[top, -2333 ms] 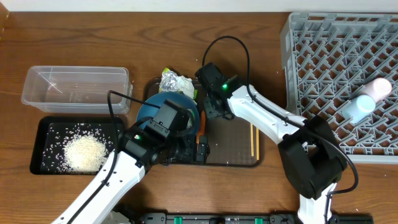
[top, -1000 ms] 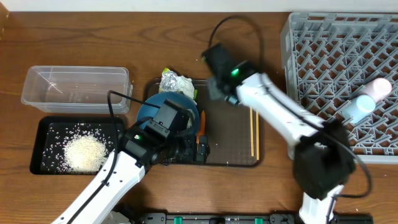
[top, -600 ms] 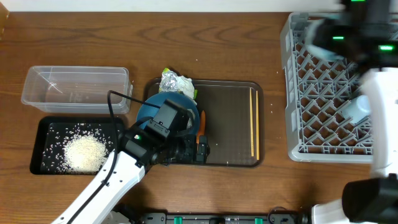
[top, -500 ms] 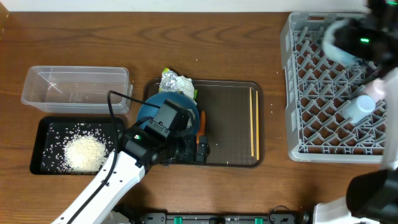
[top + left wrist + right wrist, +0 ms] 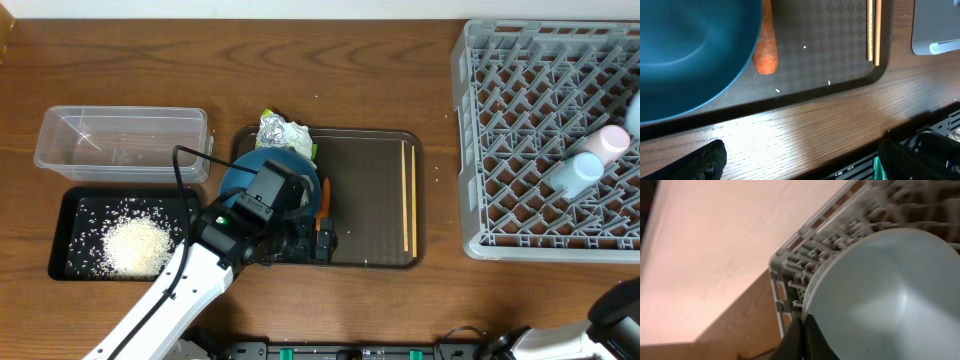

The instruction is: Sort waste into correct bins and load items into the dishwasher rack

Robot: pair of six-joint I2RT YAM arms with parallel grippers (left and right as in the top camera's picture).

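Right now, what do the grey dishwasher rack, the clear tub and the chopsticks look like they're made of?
dishwasher rack: moulded plastic by the look, matte grey, one uniform lattice of pegs.
clear tub: thin glossy plastic, see-through, with bright glints on its walls.
chopsticks: probably wood or bamboo, pale tan and dull; the grain is too fine to see.
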